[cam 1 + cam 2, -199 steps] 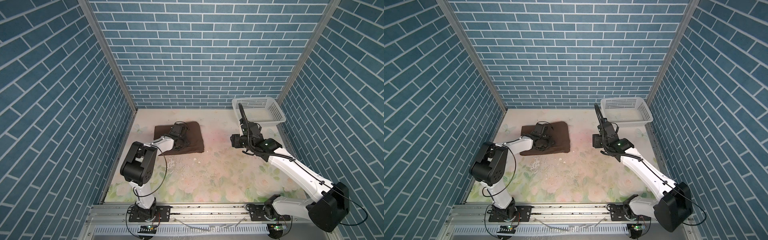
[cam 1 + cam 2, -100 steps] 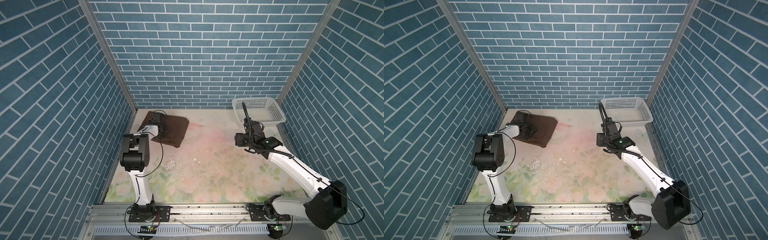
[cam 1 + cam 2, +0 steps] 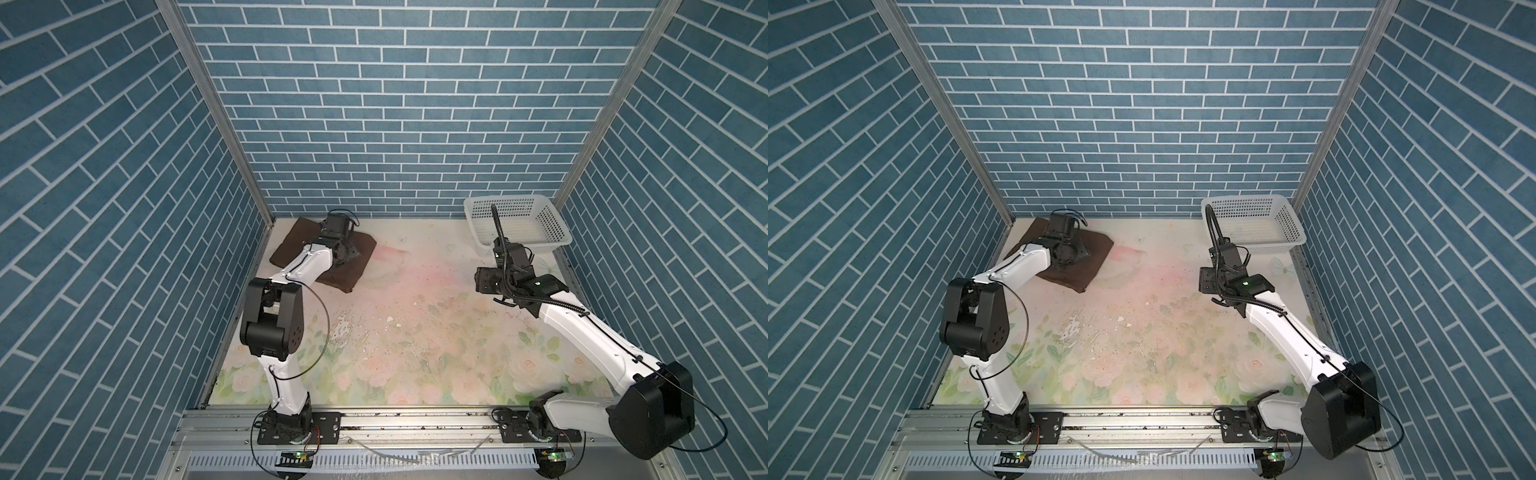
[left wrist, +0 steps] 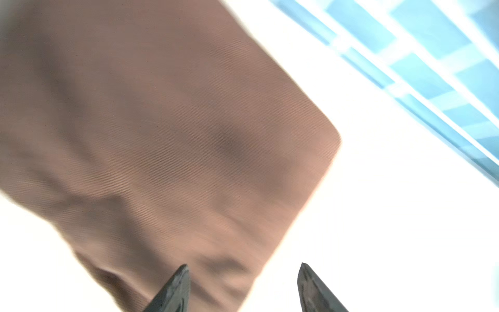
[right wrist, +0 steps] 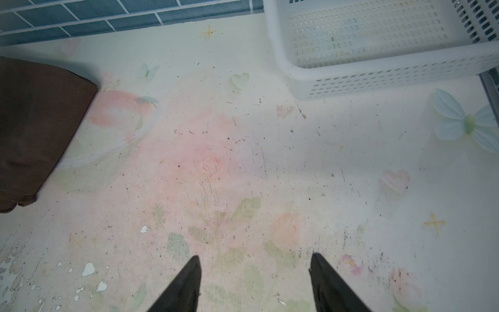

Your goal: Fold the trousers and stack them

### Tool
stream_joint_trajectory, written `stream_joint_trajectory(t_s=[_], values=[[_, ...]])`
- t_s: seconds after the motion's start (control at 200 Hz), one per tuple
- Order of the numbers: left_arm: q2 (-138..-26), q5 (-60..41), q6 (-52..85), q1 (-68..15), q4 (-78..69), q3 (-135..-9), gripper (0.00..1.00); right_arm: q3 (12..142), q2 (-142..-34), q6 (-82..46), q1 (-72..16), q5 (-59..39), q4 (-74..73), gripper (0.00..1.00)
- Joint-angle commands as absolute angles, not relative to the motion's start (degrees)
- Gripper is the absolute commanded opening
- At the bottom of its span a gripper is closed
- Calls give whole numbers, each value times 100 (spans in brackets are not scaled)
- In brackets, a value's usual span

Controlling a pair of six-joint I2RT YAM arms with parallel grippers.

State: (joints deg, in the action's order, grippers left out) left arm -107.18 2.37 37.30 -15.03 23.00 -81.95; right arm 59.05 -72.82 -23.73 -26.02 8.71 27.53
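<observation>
Near edge: only the two arm bases on the rail, nothing of the task there. Mid-table, the right gripper (image 5: 253, 260) hovers over bare table (image 3: 415, 332) with its jaws apart and nothing between them. We read that as parked clear of the left arm's work. Far left corner: the trousers (image 3: 291, 247) lie as a compact folded brown pad, flat on the table, skewed to the walls and well apart from the white basket (image 3: 525, 248) in the far right corner. The left gripper (image 4: 244, 266) is over the pad's side nearer the table middle. Its tips stand apart with cloth below them and no fold pinched, so we call it open, with the pad resting on its own. Our judgement: folding is done and the corner is the stacking spot, which keeps the middle free. The basket looks empty from the right wrist. Hard to make out: the left wrist view is blurred and blown out, so we can't tell whether the tips touch the cloth. In both top views the left wrist and forearm cover the pad's middle and hide the tips. The layer count is unreadable. The right wrist view cuts the pad off at the frame edge.
</observation>
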Motion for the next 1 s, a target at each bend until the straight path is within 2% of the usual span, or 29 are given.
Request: stream_joint_trajectory(t_s=[0.0,0.24,0.31,0.41,0.505,0.695,0.85,0.995], values=[[-11083,292,3561,-1649,2461,-8225,65,5770,-7099,-2401,-2566,729,2699,64],[-12251,247,3581,-1679,2745,-9231,65,5567,-6921,-2391,-2505,826,2663,64],[-12582,229,3517,-1670,2820,-9604,60,5513,-6939,-2392,-2475,844,2650,64],[-12981,177,3450,-1670,2913,-10121,47,5446,-7017,-2407,-2411,844,2635,64],[-13338,280,3435,-1657,3044,-10583,41,5439,-7146,-2417,-2344,798,2597,63],[-14011,138,3601,-1470,3341,-11509,41,5482,-7321,-2426,-2246,697,2564,62],[-13970,-42,3571,-1419,2890,-11554,51,5476,-7271,-2433,-2185,664,2628,62],[-13803,-146,3507,-1347,2931,-11914,54,5450,-7024,-2374,-2147,672,2818,63]])
